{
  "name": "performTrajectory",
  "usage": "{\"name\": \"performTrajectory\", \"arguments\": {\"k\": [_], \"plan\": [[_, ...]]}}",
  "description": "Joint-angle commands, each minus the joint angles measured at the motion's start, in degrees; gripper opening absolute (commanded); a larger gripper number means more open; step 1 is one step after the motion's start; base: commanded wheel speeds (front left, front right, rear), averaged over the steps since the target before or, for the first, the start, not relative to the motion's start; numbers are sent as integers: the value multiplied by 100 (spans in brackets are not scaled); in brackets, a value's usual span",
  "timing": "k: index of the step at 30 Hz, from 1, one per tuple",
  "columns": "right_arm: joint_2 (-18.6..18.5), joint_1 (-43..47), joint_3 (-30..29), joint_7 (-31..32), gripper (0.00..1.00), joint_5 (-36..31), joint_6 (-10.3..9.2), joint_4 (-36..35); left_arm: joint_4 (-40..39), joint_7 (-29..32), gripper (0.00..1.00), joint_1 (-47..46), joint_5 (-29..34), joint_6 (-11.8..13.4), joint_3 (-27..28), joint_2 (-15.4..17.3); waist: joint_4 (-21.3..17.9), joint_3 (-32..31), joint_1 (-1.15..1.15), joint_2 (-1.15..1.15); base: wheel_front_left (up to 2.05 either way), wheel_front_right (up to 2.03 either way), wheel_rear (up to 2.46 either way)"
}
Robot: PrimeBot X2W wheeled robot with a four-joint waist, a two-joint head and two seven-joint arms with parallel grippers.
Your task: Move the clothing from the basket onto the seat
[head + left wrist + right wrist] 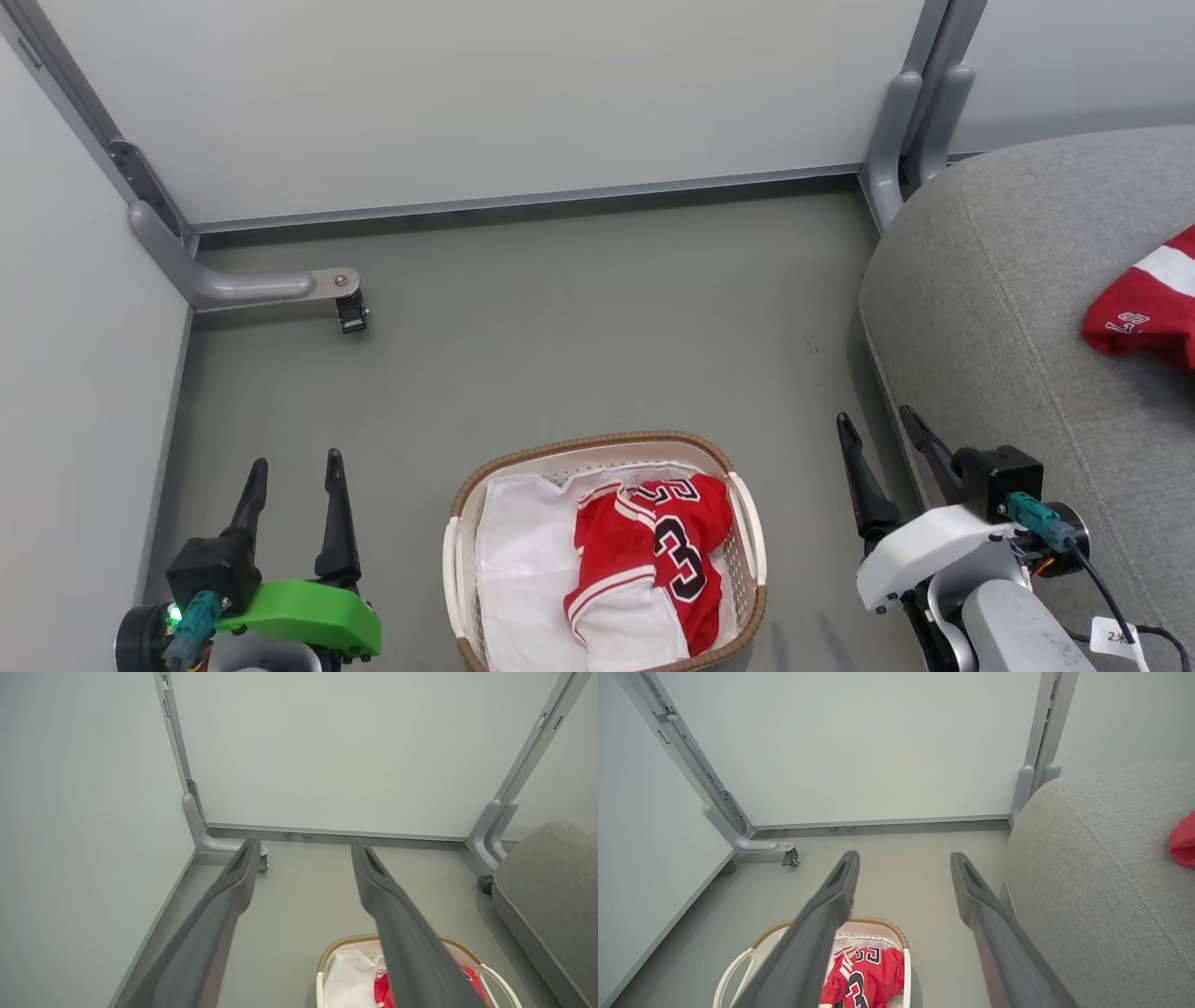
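Clothing (1144, 308) on seat (980, 280), edge-cropped.

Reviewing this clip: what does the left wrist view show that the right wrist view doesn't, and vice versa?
Left wrist, not right: the open left pincer and a dark foot by the corner of the seat. Right wrist, not left: the open right pincer, a red garment lying on the seat, and the number on the clothing in the basket. Both: basket, clothing, grey seat, floor, white panels.

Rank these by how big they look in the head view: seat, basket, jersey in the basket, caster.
1. seat, largest even though cropped
2. basket
3. jersey, lying inside it
4. caster, smallest
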Motion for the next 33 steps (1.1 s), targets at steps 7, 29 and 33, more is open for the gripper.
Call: {"name": "performTrajectory", "arguments": {"k": [7, 29, 33], "plan": [[-8, -113, -24, -12, 100, -49, -8, -34, 61, -5, 100, -71, -147, -63, -273, 7, -45, 188, 1, 0, 0, 0, 0], [-41, -1528, 82, -12, 100, -268, -8, -1265, 1528, -4, 100, -2037, -841, -272, -2126, 21, -893, 2703, 1, 0, 0, 0, 0], [-14, -1703, 91, -12, 100, -278, -8, -1463, 2079, -5, 100, -2412, -1052, -274, -2462, 21, -1070, 3064, 1, 0, 0, 0, 0]]}}
